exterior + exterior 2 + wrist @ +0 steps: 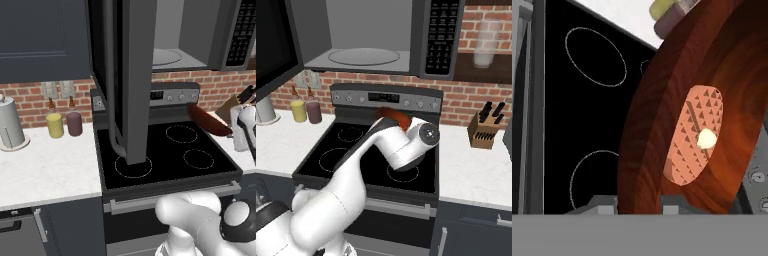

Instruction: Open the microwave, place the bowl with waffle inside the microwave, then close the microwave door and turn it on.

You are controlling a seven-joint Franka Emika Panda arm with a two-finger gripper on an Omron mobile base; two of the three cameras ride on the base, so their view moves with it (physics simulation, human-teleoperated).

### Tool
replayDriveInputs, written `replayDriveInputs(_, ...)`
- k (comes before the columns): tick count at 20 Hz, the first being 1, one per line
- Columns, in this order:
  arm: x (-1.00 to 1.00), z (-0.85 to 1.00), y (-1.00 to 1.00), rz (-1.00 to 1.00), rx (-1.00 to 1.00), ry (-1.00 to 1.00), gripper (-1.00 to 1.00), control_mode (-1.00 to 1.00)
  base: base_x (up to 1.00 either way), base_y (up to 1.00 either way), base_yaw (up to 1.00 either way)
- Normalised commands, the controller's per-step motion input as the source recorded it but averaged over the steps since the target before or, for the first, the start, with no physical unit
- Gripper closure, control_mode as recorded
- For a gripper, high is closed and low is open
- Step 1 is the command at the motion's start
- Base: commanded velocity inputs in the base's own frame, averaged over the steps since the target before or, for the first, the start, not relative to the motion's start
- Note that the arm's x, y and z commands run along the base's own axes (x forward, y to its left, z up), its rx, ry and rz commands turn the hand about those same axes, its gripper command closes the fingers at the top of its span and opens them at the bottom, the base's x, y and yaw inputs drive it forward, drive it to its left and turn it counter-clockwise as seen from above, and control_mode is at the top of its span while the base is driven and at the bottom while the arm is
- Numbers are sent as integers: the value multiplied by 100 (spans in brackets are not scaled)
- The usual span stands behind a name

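The microwave (175, 50) (366, 35) hangs above the stove with its cavity bare and a glass turntable on its floor. The microwave door (127, 75) (273, 45) stands swung wide open to the left. My gripper (639, 204) is shut on the rim of the reddish-brown bowl (662, 125), which is held tilted in the air above the stove's back right burners (207, 120) (396, 116). The waffle (694, 135), with a pale dab on it, lies inside the bowl. In the right base view my arm hides most of the bowl.
Under the bowl lies the black stove top (165, 155) with its steel control strip (386, 97). The open door reaches down over the stove's left burners. Two shakers (64, 124) and a paper towel roll (9, 122) stand on the left counter, a knife block (485, 130) on the right.
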Motion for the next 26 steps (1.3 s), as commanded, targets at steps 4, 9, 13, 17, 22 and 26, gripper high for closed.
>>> replayDriveInputs(4, -56, 70, 55, 36, -21, -5, 100, -100, 0, 0, 0)
replayDriveInputs(9, -32, 75, 50, 17, -16, -14, 100, -100, 0, 0, 0)
replayDriveInputs(13, -13, 82, 40, 6, -8, -17, 100, -100, 0, 0, 0)
replayDriveInputs(17, 0, 78, 31, 0, -1, -22, 100, -100, 0, 0, 0)
replayDriveInputs(22, 0, 72, 22, 0, 0, -21, 100, -100, 0, 0, 0)
replayDriveInputs(26, 20, 54, 22, 0, 0, -3, 100, -100, 0, 0, 0)
